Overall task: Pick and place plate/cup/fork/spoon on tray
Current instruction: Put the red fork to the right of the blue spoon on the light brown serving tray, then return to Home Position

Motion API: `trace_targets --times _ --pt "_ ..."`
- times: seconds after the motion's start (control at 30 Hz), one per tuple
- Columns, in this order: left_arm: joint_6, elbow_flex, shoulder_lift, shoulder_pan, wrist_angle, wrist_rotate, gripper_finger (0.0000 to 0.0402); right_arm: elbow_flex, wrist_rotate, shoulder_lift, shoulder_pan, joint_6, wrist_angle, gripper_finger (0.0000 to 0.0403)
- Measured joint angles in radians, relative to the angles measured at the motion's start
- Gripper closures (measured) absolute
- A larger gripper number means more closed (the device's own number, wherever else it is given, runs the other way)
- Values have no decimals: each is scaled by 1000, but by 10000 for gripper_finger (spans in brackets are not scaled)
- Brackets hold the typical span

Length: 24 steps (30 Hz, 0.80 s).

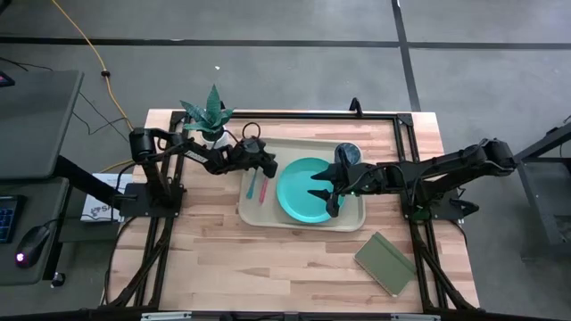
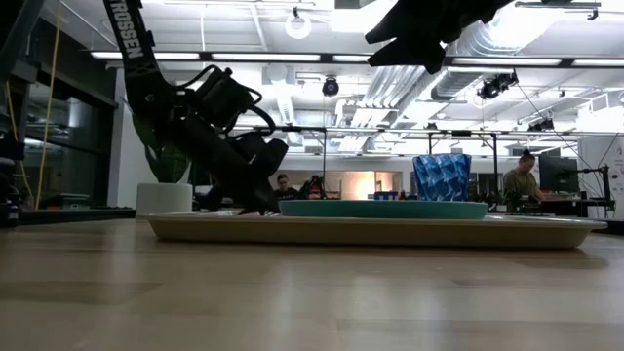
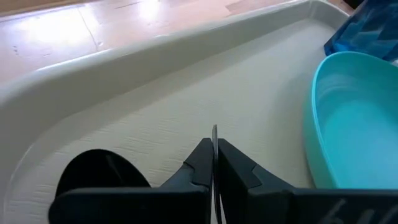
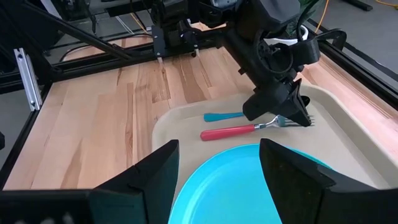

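The left tool [image 4: 297,112] is pinching the silver tines of the red-handled fork [image 4: 239,130], lying beside the teal-handled spoon [image 4: 225,116] inside the beige rectangular plastic tray [image 1: 254,212]. The right tool [image 1: 323,192], fingers spread open, is hovering over the round teal plastic plate [image 1: 299,198] sitting in the tray beside the translucent blue cup [image 2: 441,176].

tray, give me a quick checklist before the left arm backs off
1. Plate on the tray: ok.
2. Cup upright on the tray: ok.
3. Spoon lying flat on the tray: ok.
4. Fork released: not ok. The left gripper has its jaws shut on a thin metal edge, apparently the fork's tines.
5. Right gripper clear: ok. Its jaws are open and empty, above the plate.
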Motion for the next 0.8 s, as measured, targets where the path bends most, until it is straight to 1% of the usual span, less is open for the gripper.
trace_targets --times 0.2,0.47,0.8 --pt "2 0 0 -1 0 0 395 0 0 0 0 0 0 187" --pt "15 0 0 12 4 4 355 0 0 0 0 0 0 187" --pt "56 0 -13 59 17 7 315 0 0 0 0 11 0 187"
